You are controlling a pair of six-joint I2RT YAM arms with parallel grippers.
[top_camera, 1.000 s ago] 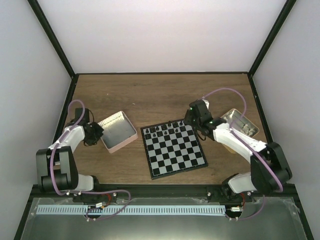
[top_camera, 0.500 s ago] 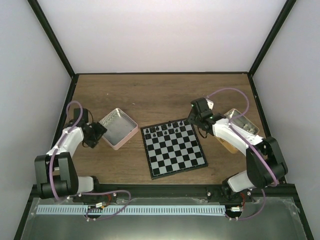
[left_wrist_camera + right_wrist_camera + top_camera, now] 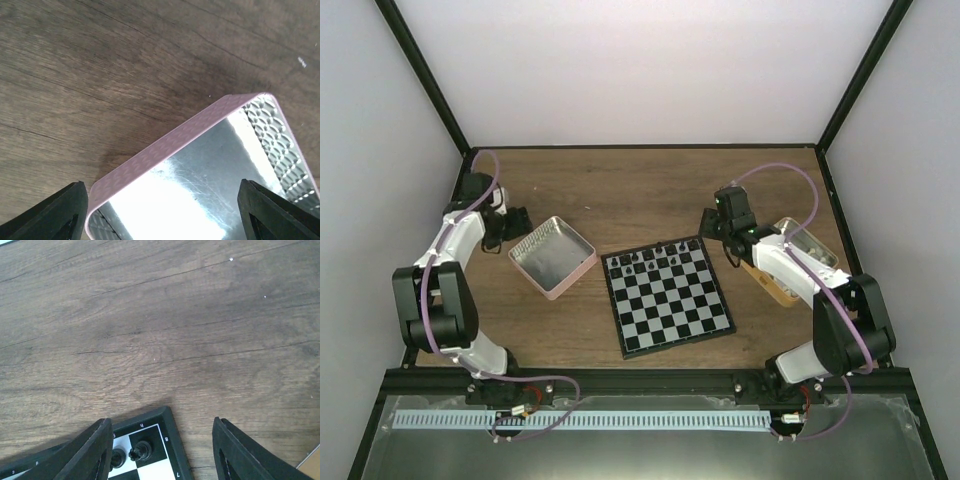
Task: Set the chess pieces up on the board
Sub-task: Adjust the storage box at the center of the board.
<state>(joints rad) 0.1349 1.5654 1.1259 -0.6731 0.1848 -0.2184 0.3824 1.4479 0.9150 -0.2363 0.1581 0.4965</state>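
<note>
L gripper, by pink tray, and R gripper both gape, empty. Black pieces stand on board's far rows. For next piece: approach from above, clamp gently, avoid neighbours.

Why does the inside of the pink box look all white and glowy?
Left wrist view: light glares off the shiny metal floor of the pink tray, bleaching a patch white. Top view: that floor looks plain grey. Right wrist view: wood evenly lit, no glare.
</note>
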